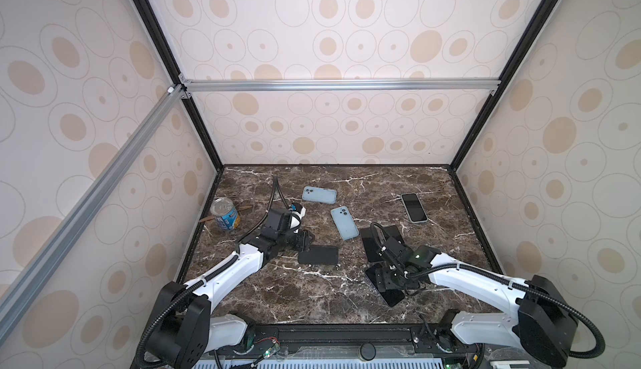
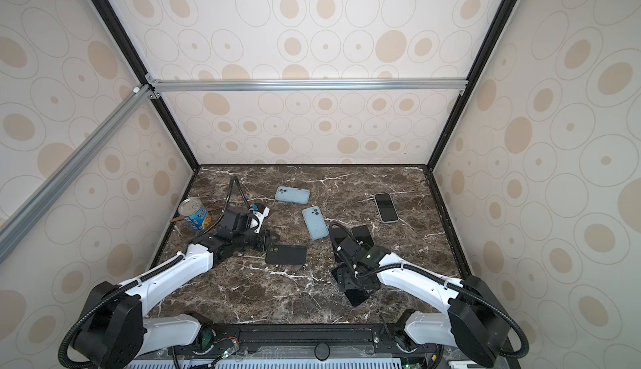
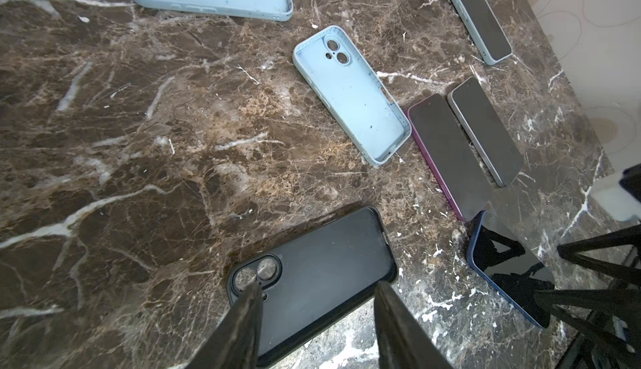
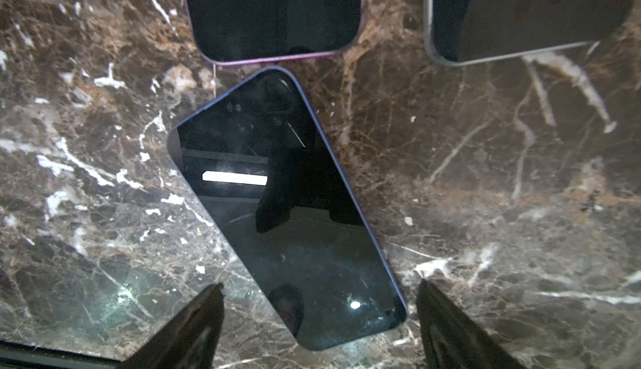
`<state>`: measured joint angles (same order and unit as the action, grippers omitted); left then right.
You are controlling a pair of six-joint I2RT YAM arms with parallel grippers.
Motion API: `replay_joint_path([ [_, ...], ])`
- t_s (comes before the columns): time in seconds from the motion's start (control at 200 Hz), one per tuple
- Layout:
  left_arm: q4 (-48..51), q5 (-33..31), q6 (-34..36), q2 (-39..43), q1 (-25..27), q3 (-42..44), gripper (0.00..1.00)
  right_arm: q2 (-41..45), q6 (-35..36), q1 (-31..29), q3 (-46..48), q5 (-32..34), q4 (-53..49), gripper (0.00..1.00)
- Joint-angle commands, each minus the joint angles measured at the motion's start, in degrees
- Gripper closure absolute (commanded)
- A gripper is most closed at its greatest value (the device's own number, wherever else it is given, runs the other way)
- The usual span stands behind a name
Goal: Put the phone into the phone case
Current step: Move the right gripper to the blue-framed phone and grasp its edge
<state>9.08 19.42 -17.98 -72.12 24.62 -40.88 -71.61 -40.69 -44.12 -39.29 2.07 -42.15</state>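
A black phone case (image 1: 318, 255) (image 2: 285, 255) lies flat on the marble table, inner side up, its camera cutout toward my left arm. My left gripper (image 3: 317, 298) is open well above the case (image 3: 326, 280); one finger is over the cutout and the other is past the case's long edge. A blue-edged phone (image 4: 284, 211) lies screen up at the front right, partly hidden under my right arm in both top views (image 1: 393, 296) (image 2: 357, 296). My right gripper (image 4: 319, 301) hangs open over its near end, with nothing between its fingers.
Two light-blue cases (image 1: 319, 194) (image 1: 344, 222) lie farther back. A purple-edged phone (image 3: 447, 155) and a grey-edged phone (image 3: 485, 131) lie side by side behind the blue one. A light-blue-edged phone (image 1: 413, 207) is at the back right. A tin can (image 1: 225, 214) stands at the left wall.
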Motion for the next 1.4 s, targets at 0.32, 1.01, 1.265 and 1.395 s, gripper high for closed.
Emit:
replay_joint_path([
  [0.32,-0.4,-0.9,3.0,2.8,0.3,2.5,0.46,-4.4,1.1,0.0,2.5,-3.6,3.8,0.14],
  [1.01,-0.1,-1.7,2.8,2.3,0.3,2.3,0.46,-14.6,2.2,-5.1,-3.2,1.4,0.1,0.18],
  [1.265,0.1,-2.1,3.1,2.1,0.3,2.0,0.46,-15.8,2.8,-5.6,-2.8,0.7,3.0,0.36],
  [1.395,0.1,-2.0,3.1,1.8,0.3,1.9,0.46,-13.5,3.4,-5.6,-1.2,0.0,5.4,0.40],
])
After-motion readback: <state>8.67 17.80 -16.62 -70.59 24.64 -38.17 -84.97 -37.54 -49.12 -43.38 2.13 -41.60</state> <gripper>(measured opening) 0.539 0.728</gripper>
